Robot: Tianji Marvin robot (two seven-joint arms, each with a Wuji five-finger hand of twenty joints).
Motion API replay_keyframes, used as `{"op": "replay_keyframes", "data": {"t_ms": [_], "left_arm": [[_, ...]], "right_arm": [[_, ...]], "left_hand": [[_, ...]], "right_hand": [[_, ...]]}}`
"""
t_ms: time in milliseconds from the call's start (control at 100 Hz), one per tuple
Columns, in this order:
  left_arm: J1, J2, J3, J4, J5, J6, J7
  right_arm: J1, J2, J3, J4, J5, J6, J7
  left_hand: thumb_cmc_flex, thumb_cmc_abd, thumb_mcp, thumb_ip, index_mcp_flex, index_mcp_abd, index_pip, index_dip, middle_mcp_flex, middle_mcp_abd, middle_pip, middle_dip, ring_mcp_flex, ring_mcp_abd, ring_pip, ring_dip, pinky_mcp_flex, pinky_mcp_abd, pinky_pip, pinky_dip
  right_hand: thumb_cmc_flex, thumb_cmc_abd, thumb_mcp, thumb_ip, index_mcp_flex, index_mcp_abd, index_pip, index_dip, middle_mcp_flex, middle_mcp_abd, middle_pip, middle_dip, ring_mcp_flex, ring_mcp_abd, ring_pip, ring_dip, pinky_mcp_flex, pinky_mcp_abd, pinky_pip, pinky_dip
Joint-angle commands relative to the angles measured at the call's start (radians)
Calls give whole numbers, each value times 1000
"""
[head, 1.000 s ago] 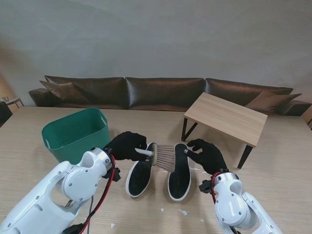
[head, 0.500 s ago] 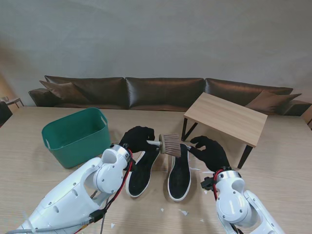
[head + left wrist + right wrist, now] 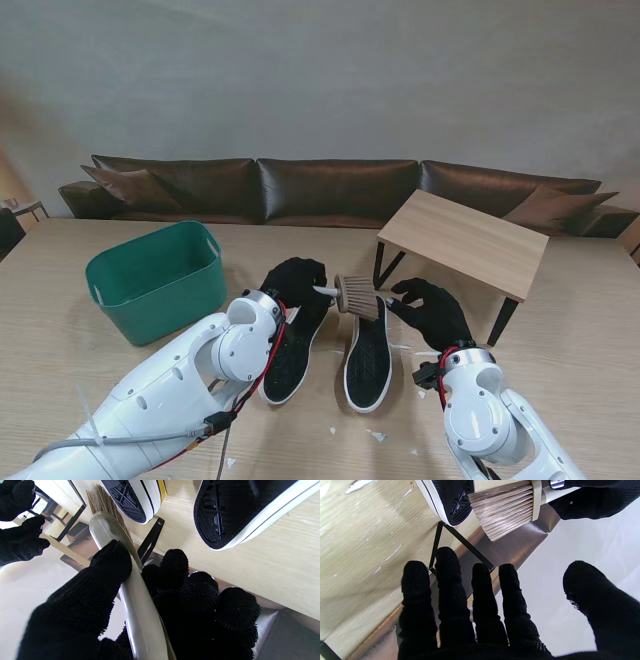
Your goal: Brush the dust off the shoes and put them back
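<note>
Two black slip-on shoes with white soles lie side by side on the wooden table, the left shoe (image 3: 290,352) and the right shoe (image 3: 370,355). My left hand (image 3: 292,285) in a black glove is shut on the pale handle of a brush (image 3: 352,296). The brush's tan bristles (image 3: 505,510) hang over the far end of the right shoe (image 3: 450,497). In the left wrist view the brush handle (image 3: 132,597) runs between thumb and fingers. My right hand (image 3: 430,312) is open just right of the right shoe, fingers (image 3: 450,592) spread, holding nothing.
A green plastic bin (image 3: 155,275) stands on the table to the left. A small wooden side table (image 3: 465,245) with black legs stands beyond the right hand. A brown leather sofa (image 3: 330,188) runs along the back. White dust flecks (image 3: 377,436) lie nearer to me than the shoes.
My left hand carried the brush rightward and farther from me, from between the shoes to over the far end of the right shoe. The right hand barely shifted.
</note>
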Motion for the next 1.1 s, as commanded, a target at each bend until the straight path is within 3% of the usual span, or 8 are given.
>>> {"op": "replay_keyframes", "data": {"t_ms": [0,150,570,760,1090], "left_arm": [[-1,-4,0,-1,-4,6,-41],[9,7,-5,-10,-9,7,-77],[78,70,-63,-122,21,-2,-245],[126,102,-112,-184,44,-35,-328],[202,137,-189,-269,27,-87,-443]], "right_arm": [[-1,-5,-1,-4,1,1,15],[0,-4,-2,-3,1,2,19],[4,-3,-6,2,3,6,25],[2,-3,-6,1,5,9,28],[4,-3,-9,4,8,13,30]], "left_hand": [[76,24,67,19,40,-18,57,20,42,-3,16,-2,56,-11,6,2,7,23,32,7],[78,25,66,19,39,-18,57,21,42,0,14,-3,55,-7,3,0,2,22,33,7],[79,33,55,21,35,-23,56,22,41,-3,10,-7,55,-9,0,0,-2,18,33,7],[79,39,48,23,30,-27,56,25,40,-7,5,-8,54,-13,-6,-1,-7,10,33,7],[84,49,38,28,23,-31,54,26,36,-5,-6,-9,52,-7,-24,-1,-31,0,26,10]], "right_hand": [[-43,18,20,26,22,1,9,-12,13,14,0,-14,16,9,10,-3,-205,23,0,2],[-43,19,20,26,24,2,9,-11,13,13,-1,-14,16,9,10,-3,-205,22,0,2],[-42,20,21,26,26,2,7,-11,13,14,-1,-14,15,9,10,-3,-205,23,0,3],[-43,19,21,26,26,3,7,-11,12,16,-1,-14,15,10,9,-3,-206,22,-1,3],[-43,21,21,26,27,3,6,-11,12,15,-2,-14,14,11,9,-3,-206,22,-1,3]]}}
